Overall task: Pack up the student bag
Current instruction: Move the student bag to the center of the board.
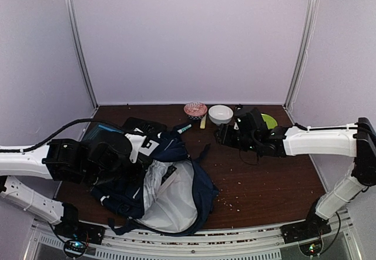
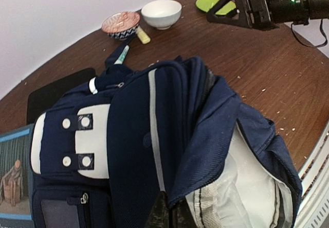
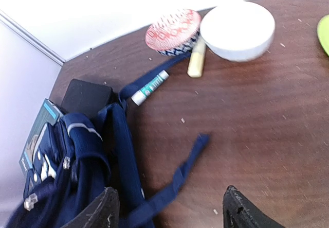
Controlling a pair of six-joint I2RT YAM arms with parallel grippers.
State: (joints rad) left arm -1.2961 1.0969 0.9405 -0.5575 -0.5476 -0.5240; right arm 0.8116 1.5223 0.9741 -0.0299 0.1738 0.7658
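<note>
The student bag, navy with thin white stripes and a white patch, lies on the table's left half with its mouth open and its pale lining showing. My left gripper is shut on the navy edge of the bag's opening and holds that flap up; in the top view it sits over the bag's left side. My right gripper is open above the bare wood, with a loose bag strap lying between and below its fingers. From above it hangs right of the bag, near the bowls.
Behind the bag stand a patterned bowl, a white bowl and a green plate. A teal and white tube and a yellow stick lie by the bowls. A black case and a book lie at far left.
</note>
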